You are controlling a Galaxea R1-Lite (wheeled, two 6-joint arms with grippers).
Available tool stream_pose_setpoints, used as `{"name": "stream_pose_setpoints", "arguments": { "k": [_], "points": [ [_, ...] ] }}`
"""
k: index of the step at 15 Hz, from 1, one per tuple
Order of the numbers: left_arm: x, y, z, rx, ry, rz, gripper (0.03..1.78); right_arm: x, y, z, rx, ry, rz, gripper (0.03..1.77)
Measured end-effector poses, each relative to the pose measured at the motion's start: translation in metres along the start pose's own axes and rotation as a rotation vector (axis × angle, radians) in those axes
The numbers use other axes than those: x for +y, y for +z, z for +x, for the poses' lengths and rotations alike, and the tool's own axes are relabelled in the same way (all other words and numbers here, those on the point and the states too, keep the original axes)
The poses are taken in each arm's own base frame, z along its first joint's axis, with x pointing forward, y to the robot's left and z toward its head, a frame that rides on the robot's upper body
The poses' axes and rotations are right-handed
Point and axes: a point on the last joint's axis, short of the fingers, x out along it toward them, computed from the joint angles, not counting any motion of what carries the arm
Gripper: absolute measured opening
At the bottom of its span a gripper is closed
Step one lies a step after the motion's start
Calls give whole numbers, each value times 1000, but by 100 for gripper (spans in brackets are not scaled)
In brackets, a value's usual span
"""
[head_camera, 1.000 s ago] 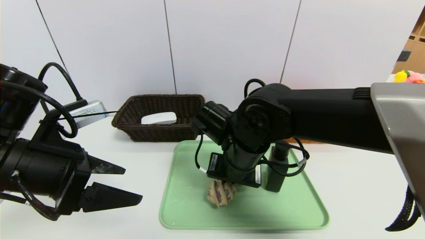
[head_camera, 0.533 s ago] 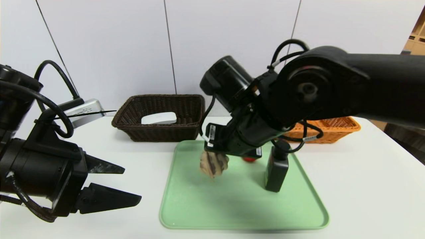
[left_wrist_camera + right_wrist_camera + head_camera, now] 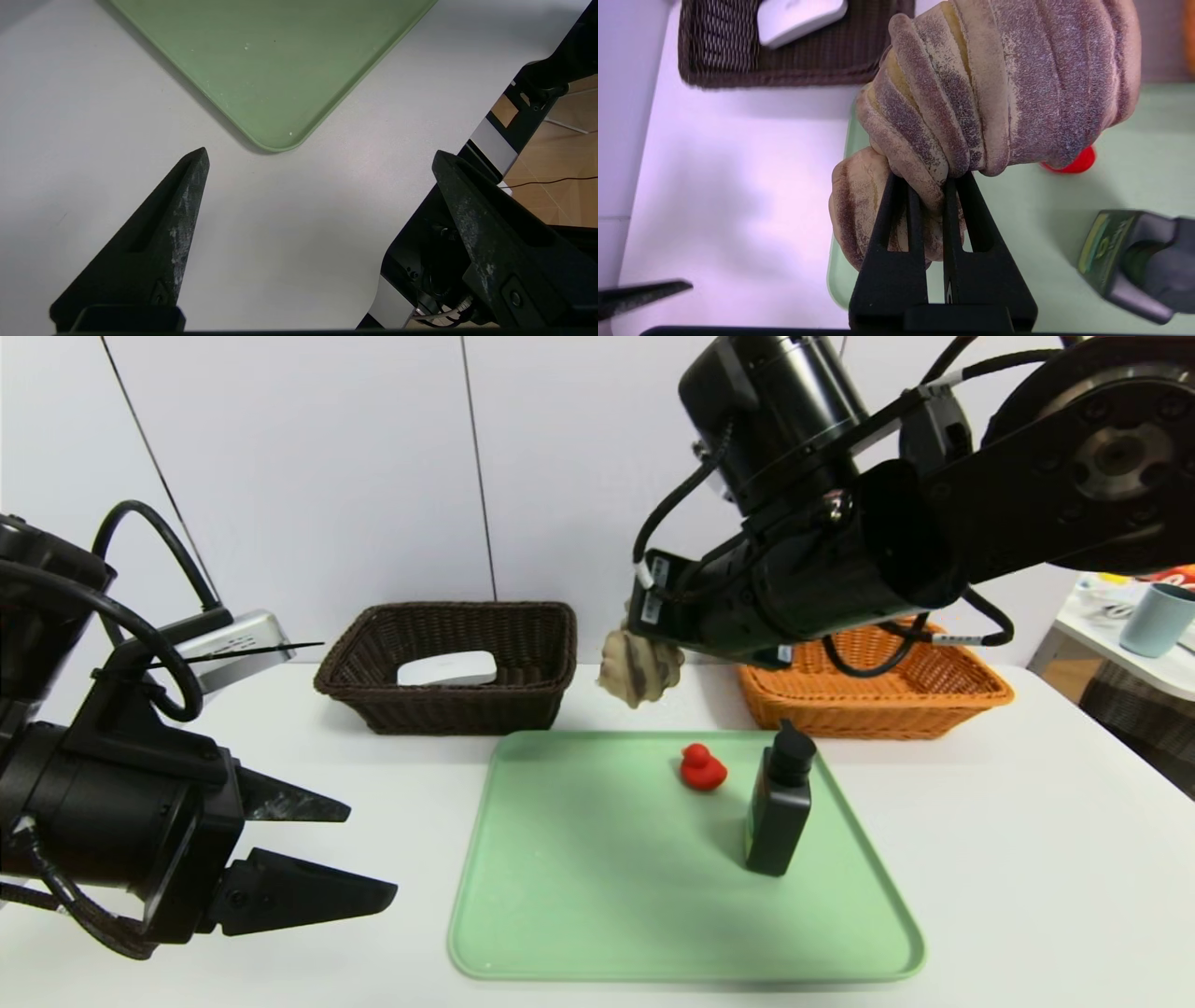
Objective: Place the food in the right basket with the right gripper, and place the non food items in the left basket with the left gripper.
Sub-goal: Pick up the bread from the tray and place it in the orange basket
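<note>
- Up off the green tray [image 3: 523, 933] since a second ago, the right claw [image 3: 931, 198] is now hanging above the tray's far edge, pinching the striped bread roll [image 3: 639, 667] by one fold.
- Soft and light, the roll is squashing in that narrow grip; the hold looks thin, so it could slip.
- Beyond the tray's far right corner, the orange basket [image 3: 934, 705] is waiting.
- On the tray, a red duck [image 3: 701, 768] and dark bottle [image 3: 780, 803] are standing below that route.
- Near the tray's left side, the left claw [image 3: 359, 854] is idling, spread wide.
- Past the tray's far left corner, the brown basket [image 3: 373, 644] is holding a white object [image 3: 448, 668].

Right pincer [image 3: 927, 198] clamped, arm raised; left pincer [image 3: 322, 161] spread, low.
</note>
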Motion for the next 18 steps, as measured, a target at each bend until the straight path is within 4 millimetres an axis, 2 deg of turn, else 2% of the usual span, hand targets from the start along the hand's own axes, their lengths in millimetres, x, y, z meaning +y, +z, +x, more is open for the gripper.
{"name": "stream_pose_setpoints", "arguments": {
  "k": [2,5,9,12,15,18],
  "points": [
    [0,-1,0,3,0,-2,169,-21,20,3,-53,-41,50,16],
    [0,-1,0,4,-1,-2,169,-64,48,11,-111,-141,136,16],
    [1,0,1,0,-6,-2,169,-118,72,24,-149,-268,234,16],
    [2,1,3,-18,-4,8,169,-164,83,45,-149,-387,299,16],
    [2,0,4,-12,-5,5,169,-206,84,68,-118,-489,349,16],
    [3,0,6,-6,-7,4,169,-231,80,87,-85,-549,393,16]
  ]
}}
